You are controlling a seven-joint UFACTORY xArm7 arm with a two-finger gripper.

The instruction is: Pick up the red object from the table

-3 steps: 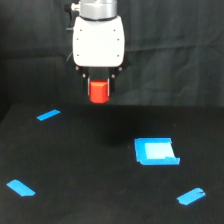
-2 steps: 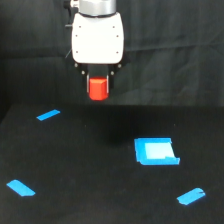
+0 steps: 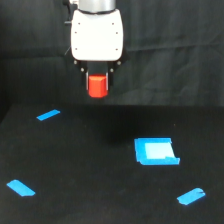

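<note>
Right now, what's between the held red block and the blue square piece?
Nothing: the exterior view shows only bare black table between the red object and blue square piece.

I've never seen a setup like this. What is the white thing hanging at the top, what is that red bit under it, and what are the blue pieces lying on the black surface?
The white box is the end of a robot arm, filmed by one camera standing apart from it. At its lower end sits the gripper, a pair of small fingers that pinch things. The fingers are closed on the red object, a small block, and hold it in the air above the table, the flat black surface. Behind hangs a black curtain. On the table lie three blue tape strips: one at the exterior view's left, one lower left, one lower right. The larger blue square piece lies at the right.
</note>
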